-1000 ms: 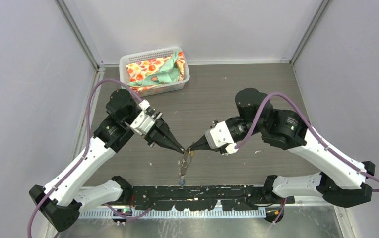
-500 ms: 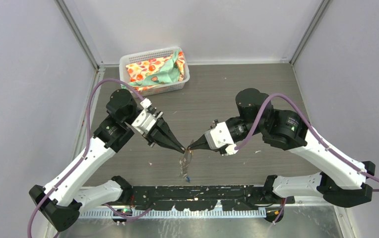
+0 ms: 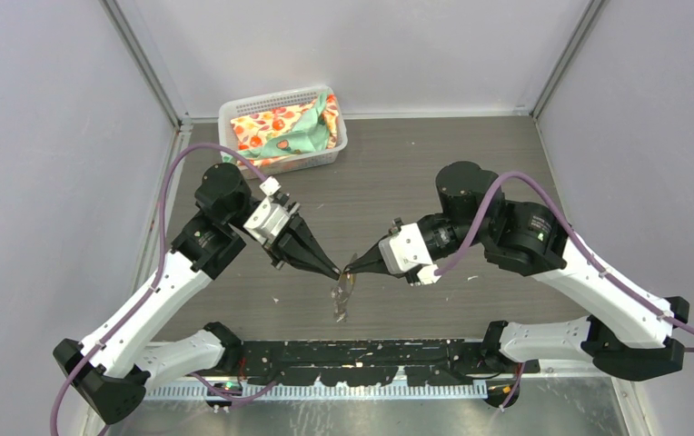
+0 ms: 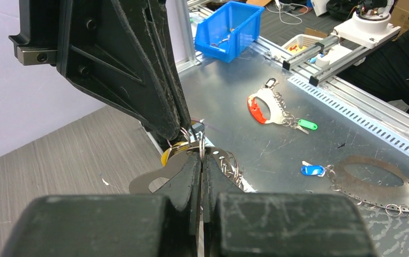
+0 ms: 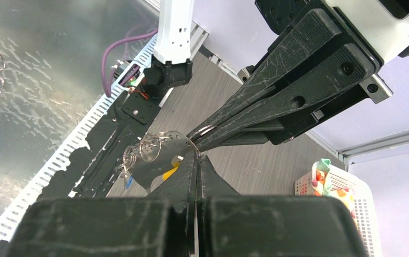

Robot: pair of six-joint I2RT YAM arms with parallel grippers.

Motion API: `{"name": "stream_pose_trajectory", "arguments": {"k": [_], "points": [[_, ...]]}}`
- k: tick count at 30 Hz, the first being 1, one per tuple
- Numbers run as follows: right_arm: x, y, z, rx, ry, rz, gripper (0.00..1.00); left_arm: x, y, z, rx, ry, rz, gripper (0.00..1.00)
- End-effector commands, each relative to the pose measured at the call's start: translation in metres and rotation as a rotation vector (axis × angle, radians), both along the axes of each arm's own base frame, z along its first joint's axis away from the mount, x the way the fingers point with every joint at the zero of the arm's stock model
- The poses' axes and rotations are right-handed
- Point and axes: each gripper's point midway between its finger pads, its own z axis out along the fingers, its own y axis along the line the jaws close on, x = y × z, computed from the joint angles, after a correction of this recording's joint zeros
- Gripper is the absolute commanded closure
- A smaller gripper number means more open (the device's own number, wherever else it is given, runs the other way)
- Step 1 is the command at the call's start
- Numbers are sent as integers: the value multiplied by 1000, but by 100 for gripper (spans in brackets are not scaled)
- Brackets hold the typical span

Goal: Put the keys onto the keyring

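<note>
The keyring (image 3: 341, 295), a pale flat metal piece with an oval hole and a fringe of wire rings, hangs in the air between my two grippers. My left gripper (image 3: 336, 272) and right gripper (image 3: 347, 270) meet tip to tip at its top edge. Both are shut. In the left wrist view my left gripper (image 4: 201, 156) pinches a wire ring at the edge of the keyring (image 4: 157, 180). The yellow-headed key (image 4: 171, 153) hangs just behind it. In the right wrist view my right gripper (image 5: 196, 155) is shut at the edge of the keyring (image 5: 157, 158). The yellow key (image 5: 170, 172) and blue key (image 5: 129, 182) dangle below.
A white basket (image 3: 234, 113) holding patterned cloth stands at the back left. The black rail (image 3: 371, 359) with the arm bases runs along the near edge under the keyring. A metal bench (image 4: 320, 134) beyond the table holds other key pieces and a blue bin (image 4: 229, 24).
Both grippers have hardly moved and stayed tip to tip. The hanging keyring has swung a little and its lower end with the blue key now hangs a little farther from the rail.
</note>
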Motion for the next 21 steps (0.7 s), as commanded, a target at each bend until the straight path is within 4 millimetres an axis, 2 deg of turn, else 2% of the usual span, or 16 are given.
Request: {"name": "stream_pose_trajectory", "arguments": {"k": [1,21], "points": [[-9,-7,34,102,-45,23,99,-4,3,5,-10,-10,4,100],[-10,-5,35,105,-30,30,99,-1,1,7,-3,8,34,100]]}}
